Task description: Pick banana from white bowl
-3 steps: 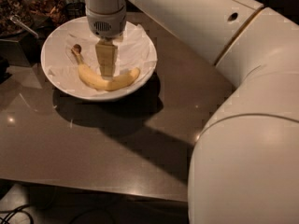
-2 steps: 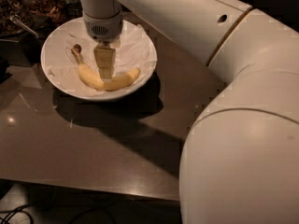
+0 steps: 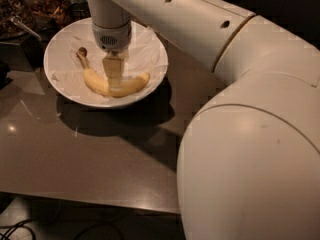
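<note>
Pale-yellow banana (image 3: 131,85) lies toward 6 o'clock in the white bowl (image 3: 150,48), the gripper (image 3: 114,83) down at its middle, whether clenched I cannot tell.

One banana (image 3: 95,82), one white bowl (image 3: 150,49), one gripper (image 3: 114,81) above the banana.

A wide white bowl (image 3: 150,51) lined with crumpled white paper is seen on a dark, glossy table (image 3: 75,154). A curved pale-yellow banana (image 3: 95,82) is laid inside it, with its dark-tipped stem pointed up and to the left. The gripper (image 3: 114,80) is positioned inside the bowl, directly over the banana's middle; whether it is touched cannot be told. The right side is filled by the robot's cream-coloured arm (image 3: 240,134).
</note>
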Available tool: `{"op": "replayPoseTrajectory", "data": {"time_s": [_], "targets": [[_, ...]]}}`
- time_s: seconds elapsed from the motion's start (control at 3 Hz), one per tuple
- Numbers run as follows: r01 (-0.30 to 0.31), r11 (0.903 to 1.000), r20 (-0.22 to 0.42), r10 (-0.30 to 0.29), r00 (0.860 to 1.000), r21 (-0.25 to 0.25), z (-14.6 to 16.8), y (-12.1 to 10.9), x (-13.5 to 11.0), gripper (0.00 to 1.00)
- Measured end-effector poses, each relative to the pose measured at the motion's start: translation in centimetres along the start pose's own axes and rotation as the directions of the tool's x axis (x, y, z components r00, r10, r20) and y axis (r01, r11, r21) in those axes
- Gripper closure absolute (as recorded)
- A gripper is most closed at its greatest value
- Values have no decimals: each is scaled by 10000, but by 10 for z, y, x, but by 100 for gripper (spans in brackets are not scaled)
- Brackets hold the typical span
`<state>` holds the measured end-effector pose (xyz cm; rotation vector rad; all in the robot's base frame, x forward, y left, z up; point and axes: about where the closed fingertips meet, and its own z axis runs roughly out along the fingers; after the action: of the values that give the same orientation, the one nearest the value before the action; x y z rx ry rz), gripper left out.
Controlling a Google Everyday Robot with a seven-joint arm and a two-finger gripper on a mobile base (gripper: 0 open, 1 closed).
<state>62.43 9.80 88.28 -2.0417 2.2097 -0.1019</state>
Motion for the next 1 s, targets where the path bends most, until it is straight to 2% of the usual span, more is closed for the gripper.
{"op": "replayPoseTrajectory", "data": {"time_s": [0.33, 1.0], "targets": [[-82, 9993, 87, 85, 9999, -357, 15, 2, -2, 37], [-253, 9939, 286, 285, 9992, -1071, 39, 13, 0, 37]]}}
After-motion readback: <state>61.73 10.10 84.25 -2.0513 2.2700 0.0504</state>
